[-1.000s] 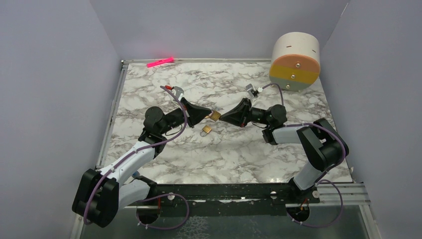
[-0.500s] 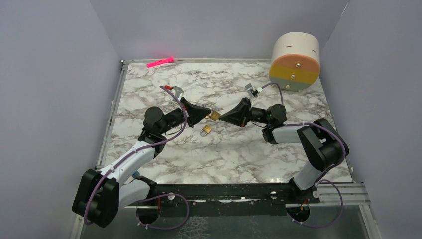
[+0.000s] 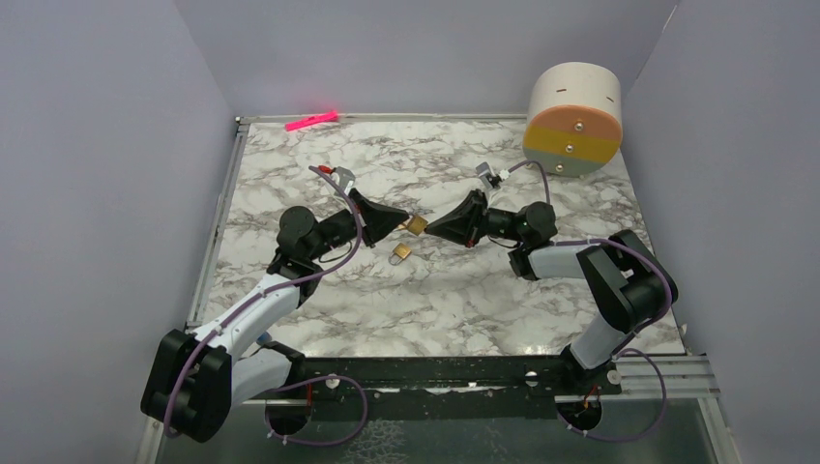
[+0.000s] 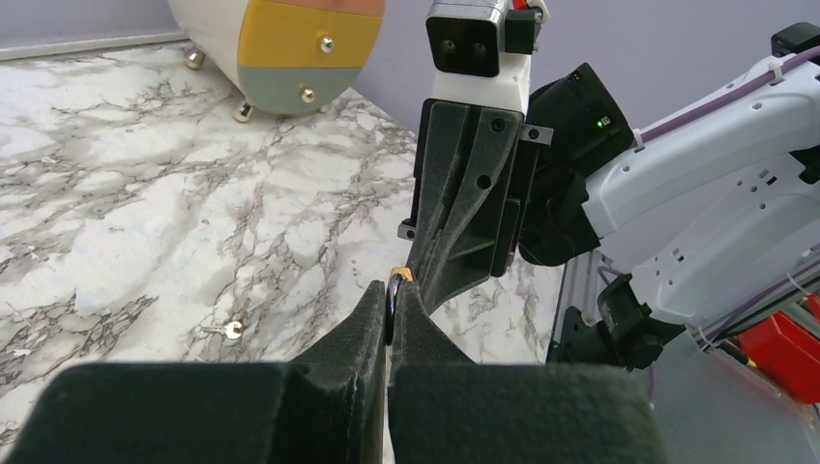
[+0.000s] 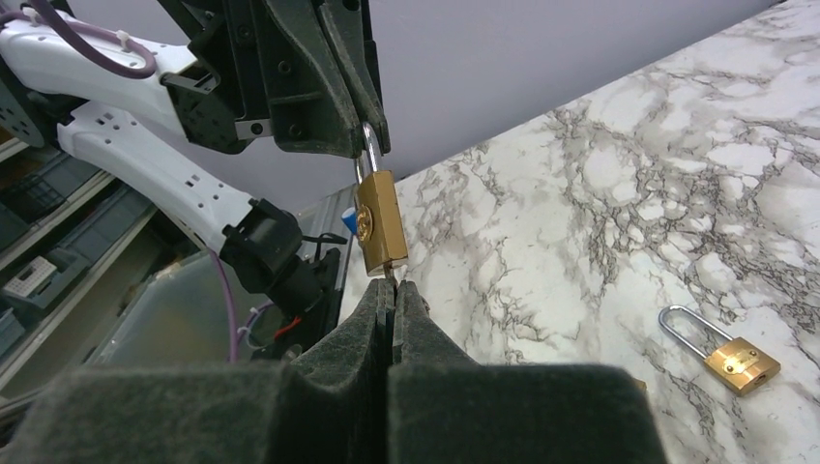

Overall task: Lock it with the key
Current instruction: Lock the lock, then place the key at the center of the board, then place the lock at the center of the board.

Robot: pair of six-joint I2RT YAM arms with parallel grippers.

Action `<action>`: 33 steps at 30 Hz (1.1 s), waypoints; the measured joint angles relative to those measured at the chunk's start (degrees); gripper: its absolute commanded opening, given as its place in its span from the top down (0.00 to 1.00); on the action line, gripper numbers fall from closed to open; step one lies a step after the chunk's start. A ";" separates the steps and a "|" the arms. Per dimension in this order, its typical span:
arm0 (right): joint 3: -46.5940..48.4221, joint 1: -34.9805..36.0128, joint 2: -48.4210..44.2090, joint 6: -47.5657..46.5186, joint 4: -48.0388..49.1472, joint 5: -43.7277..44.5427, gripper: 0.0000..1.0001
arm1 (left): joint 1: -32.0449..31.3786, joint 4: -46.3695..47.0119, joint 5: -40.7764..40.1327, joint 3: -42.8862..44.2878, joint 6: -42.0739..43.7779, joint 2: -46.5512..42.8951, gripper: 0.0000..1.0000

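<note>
Left end effector (image 4: 389, 298) is pinching the silver shackle (image 5: 368, 155) of a brass padlock (image 5: 379, 222), fingers pressed tight on it, holding the padlock off the desk (image 5: 580, 222) with the body pointing at the right end effector (image 5: 389, 290). Right end effector is sitting tip to tip with the left one, fingers pressed together right at the padlock's keyhole end. A thin silver sliver is showing between those fingertips and the brass body, reading as the key (image 5: 388, 275), gripped there and touching the padlock's underside; can't tell how far it's going in. A second padlock (image 5: 740, 362) is lying flat on the desk just near-side of both tips, touching neither. In the left wrist view a loose key (image 4: 230, 331) is lying on the desk off to the left of the left fingers. A drawer unit (image 4: 290, 48) is standing well beyond the right end effector.
</note>
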 measured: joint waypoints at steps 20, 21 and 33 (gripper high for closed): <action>-0.68 0.61 -0.09 -0.42 0.33 0.24 0.99 | 2.14 -1.55 1.81 0.00 -0.13 -1.36 1.00; -1.03 0.61 -0.09 -0.42 0.35 0.31 0.99 | 2.36 -1.62 1.99 0.00 -0.15 -1.42 1.00; -4.81 0.61 1.25 0.26 0.57 -0.28 0.99 | 7.54 -0.96 1.14 0.20 -0.20 -3.85 1.00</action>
